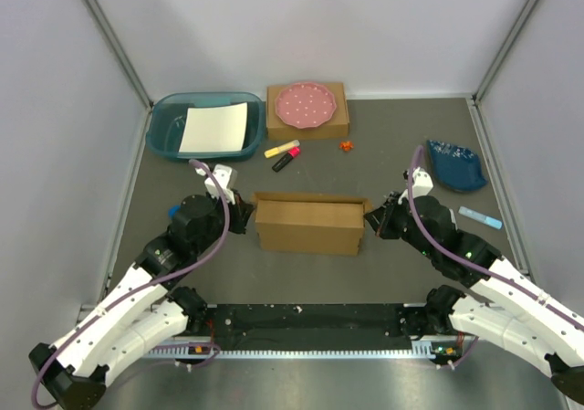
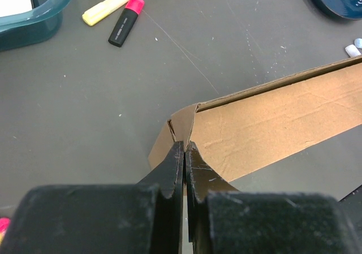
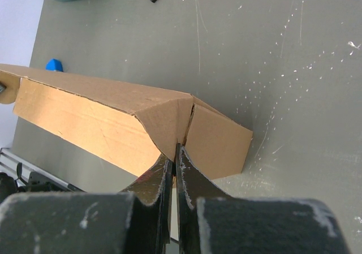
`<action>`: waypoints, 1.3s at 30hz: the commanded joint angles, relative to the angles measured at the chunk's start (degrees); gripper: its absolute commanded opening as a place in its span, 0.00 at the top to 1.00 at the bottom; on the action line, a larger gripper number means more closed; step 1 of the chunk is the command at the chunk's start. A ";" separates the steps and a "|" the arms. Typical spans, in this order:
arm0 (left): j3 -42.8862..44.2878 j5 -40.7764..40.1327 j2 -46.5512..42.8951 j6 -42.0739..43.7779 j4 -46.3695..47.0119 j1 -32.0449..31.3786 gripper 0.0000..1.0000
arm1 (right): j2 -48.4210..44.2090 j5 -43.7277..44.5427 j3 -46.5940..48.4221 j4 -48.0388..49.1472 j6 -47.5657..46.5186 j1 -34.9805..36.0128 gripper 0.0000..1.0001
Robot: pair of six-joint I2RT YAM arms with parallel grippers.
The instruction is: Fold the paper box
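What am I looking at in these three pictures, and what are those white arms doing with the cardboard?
These are two robot arms bolted to a table. The wide picture looks down from above; the other two come from cameras on each wrist, so you see black fingers up close. Between the arms stands the paper box, half folded. The left end effector and right end effector are shut, their tips at its two ends; whether they pinch a flap is unclear. Behind lie a teal tub with white paper, a pink plate on a smaller box, two markers and a blue dish.
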 commanded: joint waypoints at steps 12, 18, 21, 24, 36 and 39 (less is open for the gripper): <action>6.40 -0.06 0.71 -3.79 0.33 0.25 1.00 | 1.38 -1.83 -2.36 -8.15 -0.35 1.11 1.00; 7.37 -0.41 0.89 -3.44 0.07 0.17 1.00 | 1.38 -1.75 -2.53 -8.24 -0.35 1.11 1.00; 7.28 -1.11 0.89 -2.83 -0.02 0.17 1.00 | 1.38 -1.66 -2.71 -8.24 -0.35 1.11 1.00; 7.28 -1.64 0.80 -2.56 -0.28 0.17 1.00 | 1.38 -1.66 -2.71 -8.24 -0.35 1.11 1.00; 6.58 1.61 1.33 -7.65 0.77 0.25 1.00 | 2.17 -1.57 -2.27 -8.24 -0.35 1.11 1.00; 6.23 2.05 1.59 -9.32 0.86 0.17 1.00 | 2.26 -1.48 -2.27 -8.24 -0.43 1.11 1.00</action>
